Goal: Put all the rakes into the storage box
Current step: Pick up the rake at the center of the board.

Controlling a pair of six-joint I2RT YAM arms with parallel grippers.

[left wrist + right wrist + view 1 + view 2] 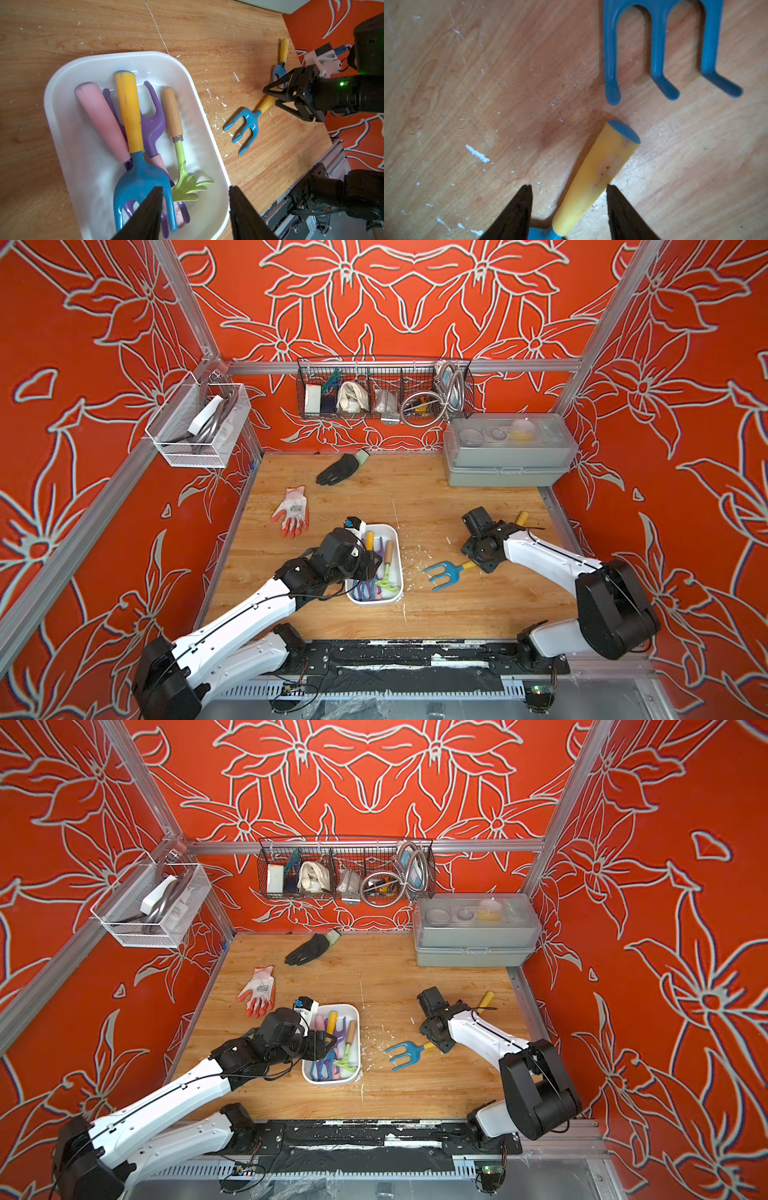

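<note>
The rake has a blue three-pronged head and a yellow handle, and lies flat on the wooden table right of the storage box. My right gripper is open and straddles that handle: one finger touches it, the other stands apart from it. The storage box, a shallow white tub, holds several hand tools, among them a blue fork with a yellow handle. My left gripper hovers open over the box's near end with nothing between its fingers.
A second blue tool with a yellow handle lies behind my right wrist. An orange-and-white glove and a black glove lie at the back left. A grey case with a clear lid stands at the back right. Wire baskets hang on the walls.
</note>
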